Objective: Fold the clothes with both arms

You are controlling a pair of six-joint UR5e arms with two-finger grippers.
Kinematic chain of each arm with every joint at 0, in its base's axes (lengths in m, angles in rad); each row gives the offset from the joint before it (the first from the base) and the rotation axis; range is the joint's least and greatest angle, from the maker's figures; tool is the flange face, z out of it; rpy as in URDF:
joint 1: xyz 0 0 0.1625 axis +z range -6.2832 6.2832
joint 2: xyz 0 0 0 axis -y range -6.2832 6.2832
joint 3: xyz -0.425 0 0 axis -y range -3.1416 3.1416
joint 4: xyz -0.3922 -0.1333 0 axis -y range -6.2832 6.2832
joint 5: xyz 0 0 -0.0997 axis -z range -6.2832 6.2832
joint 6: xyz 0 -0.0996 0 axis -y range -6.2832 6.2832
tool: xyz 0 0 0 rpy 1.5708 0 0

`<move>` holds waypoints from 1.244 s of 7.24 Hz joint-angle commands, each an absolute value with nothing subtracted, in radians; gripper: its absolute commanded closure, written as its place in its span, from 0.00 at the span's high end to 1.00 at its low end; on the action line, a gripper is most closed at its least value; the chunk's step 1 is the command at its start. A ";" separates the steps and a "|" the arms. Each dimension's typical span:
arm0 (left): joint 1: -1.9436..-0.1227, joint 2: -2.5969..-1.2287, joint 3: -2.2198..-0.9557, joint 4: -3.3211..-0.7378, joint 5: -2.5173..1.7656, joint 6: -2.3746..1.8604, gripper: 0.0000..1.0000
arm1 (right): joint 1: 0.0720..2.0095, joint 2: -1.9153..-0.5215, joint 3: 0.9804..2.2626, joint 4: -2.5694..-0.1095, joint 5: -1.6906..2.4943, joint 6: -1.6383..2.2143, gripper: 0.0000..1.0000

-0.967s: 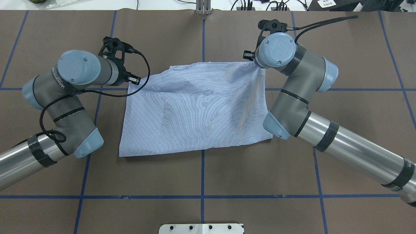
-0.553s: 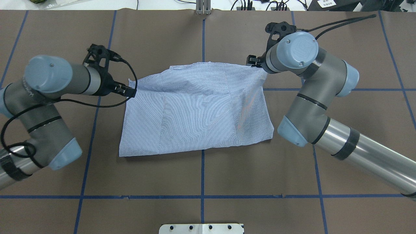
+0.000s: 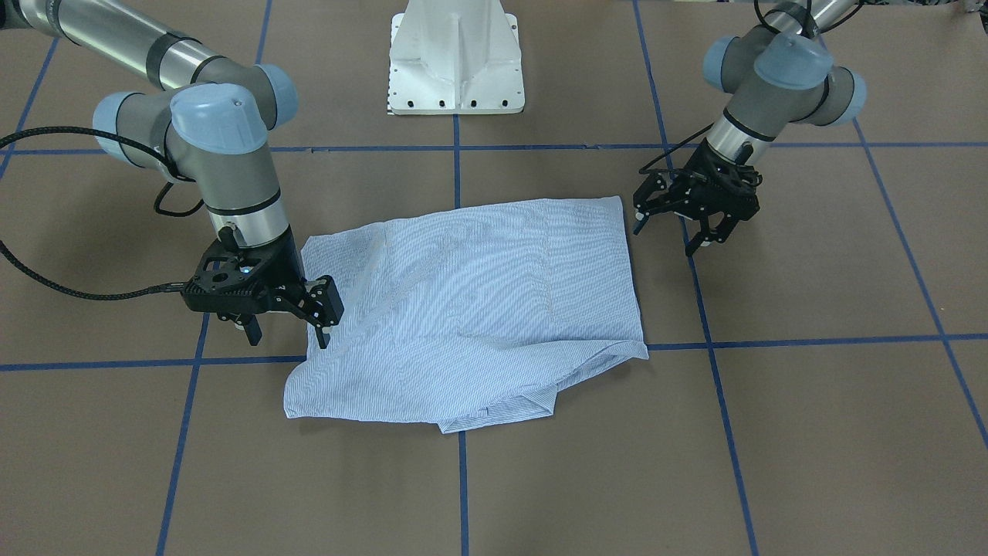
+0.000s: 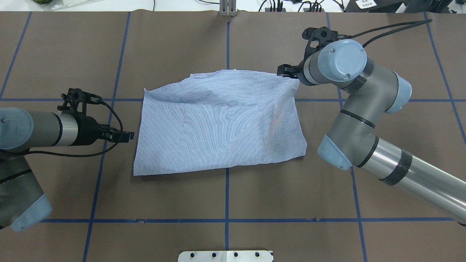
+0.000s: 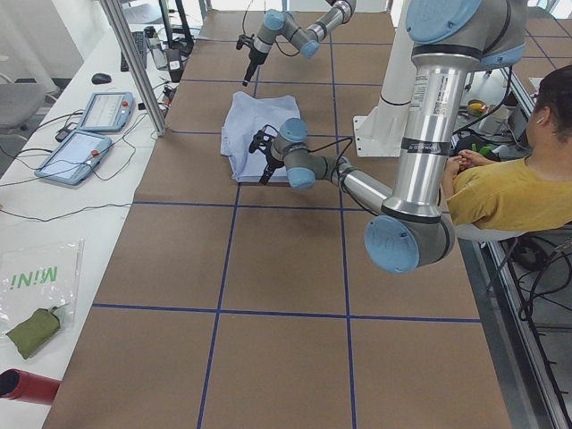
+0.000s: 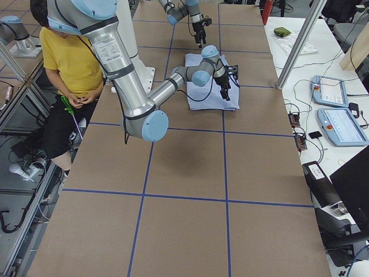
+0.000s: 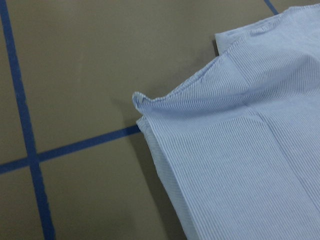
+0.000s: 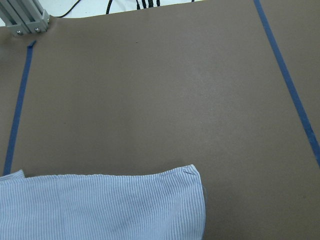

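The light blue striped shirt (image 4: 218, 123) lies folded into a rough rectangle at the table's middle, also in the front view (image 3: 471, 309). My left gripper (image 4: 127, 136) is open and empty, just off the shirt's left edge and apart from it; in the front view it (image 3: 664, 238) hangs above the table. My right gripper (image 3: 287, 340) is open and empty at the shirt's far right corner, one finger over the cloth edge; overhead it (image 4: 285, 70) sits by that corner. The wrist views show only shirt corners (image 7: 140, 100) (image 8: 192, 172), no fingers.
The white pedestal base (image 3: 455, 62) stands at the robot's side of the table. An aluminium post (image 4: 227, 9) stands at the far edge. Blue tape lines (image 4: 226, 196) cross the brown table cover. An operator in yellow (image 5: 509, 179) sits beside the table.
My left gripper has drawn away from the shirt's far left corner, moving left and toward the robot. My right arm has shifted a little to the right. The shirt lies still.
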State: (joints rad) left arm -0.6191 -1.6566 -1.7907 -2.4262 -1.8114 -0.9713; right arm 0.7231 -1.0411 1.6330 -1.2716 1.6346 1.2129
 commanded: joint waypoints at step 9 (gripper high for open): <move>-0.388 -1.643 -1.847 -2.456 -1.680 -1.155 0.00 | 0.715 -1.040 1.623 -1.264 1.635 1.212 1.00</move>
